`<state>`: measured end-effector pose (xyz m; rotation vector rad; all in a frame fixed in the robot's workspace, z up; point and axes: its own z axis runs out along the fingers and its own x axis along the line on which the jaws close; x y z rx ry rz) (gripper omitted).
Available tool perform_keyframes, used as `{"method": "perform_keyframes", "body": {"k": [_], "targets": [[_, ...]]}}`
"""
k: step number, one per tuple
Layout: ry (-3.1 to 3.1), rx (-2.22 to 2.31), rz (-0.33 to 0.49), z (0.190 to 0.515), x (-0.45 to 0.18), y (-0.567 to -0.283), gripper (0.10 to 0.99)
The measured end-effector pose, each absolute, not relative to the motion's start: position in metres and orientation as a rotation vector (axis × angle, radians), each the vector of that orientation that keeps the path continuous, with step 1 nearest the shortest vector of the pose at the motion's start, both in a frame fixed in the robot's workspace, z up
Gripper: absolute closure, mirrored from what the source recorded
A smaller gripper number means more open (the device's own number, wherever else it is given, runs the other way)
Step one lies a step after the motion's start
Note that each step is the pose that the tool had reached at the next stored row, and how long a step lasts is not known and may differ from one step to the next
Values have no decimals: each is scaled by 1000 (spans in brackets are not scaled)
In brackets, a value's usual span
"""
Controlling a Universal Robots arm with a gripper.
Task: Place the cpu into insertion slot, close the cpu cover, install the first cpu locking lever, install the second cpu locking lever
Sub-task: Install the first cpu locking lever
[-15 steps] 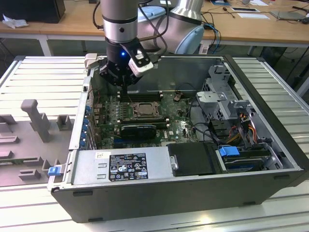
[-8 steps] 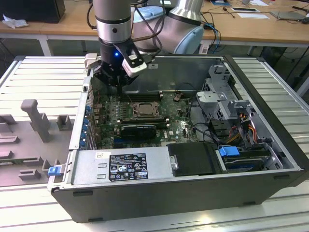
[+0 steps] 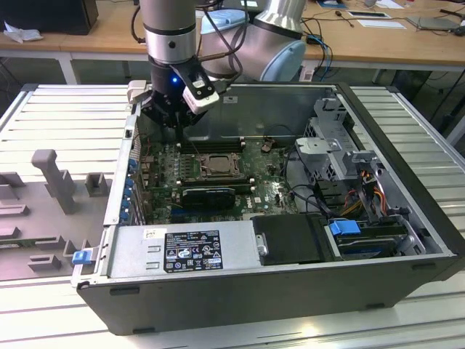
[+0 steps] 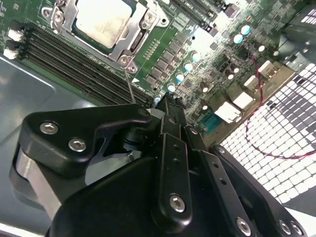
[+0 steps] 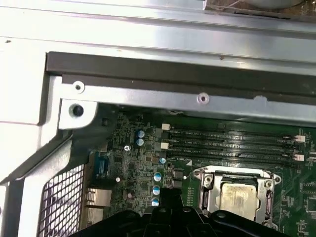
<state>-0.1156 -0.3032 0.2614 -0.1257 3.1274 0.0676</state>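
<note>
We see the cpu (image 5: 237,195) seated, the cpu cover (image 5: 208,187) down, and a locking lever (image 4: 129,84) apparently unlatched, with the gripper (image 3: 176,129) narrow and seemingly empty at the cover's eleven o'clock in the exterior view.

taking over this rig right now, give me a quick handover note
Gripper: low over the board, just off a corner of the insertion slot, above the memory slots; closed and empty.
Cpu: seated in the slot.
Cpu cover: down flat around the chip.
Done: cpu placed, cover closed.
Left: both locking levers. A thin lever rod runs from the slot's corner toward the gripper; I cannot tell whether either lever is latched.
</note>
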Motion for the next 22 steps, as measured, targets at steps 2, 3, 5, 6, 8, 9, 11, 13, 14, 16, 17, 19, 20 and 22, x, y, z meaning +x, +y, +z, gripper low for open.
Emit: {"method": "perform_keyframes", "body": {"k": [2,3,5,6,8,9,11,13,14,16,17,19,20,22], "targets": [[3127,-124,68,261,-116,-301,980],[3128,-120,68,261,-116,-299,980],[3128,-110,68,260,-116,-298,980],[3128,-108,67,260,-116,-296,980],[3128,-108,68,259,-115,-291,980],[3128,-108,68,259,-111,-291,980],[3128,-107,68,259,-104,-291,980],[3128,-106,68,259,-93,-291,980],[3128,-106,68,259,-89,-291,980],[3128,-105,68,259,-80,-291,980],[3128,-106,68,259,-76,-291,980],[3128,-106,68,259,-66,-291,980],[3128,-106,68,258,-61,-291,980],[3128,-105,68,258,-49,-291,980]]}}
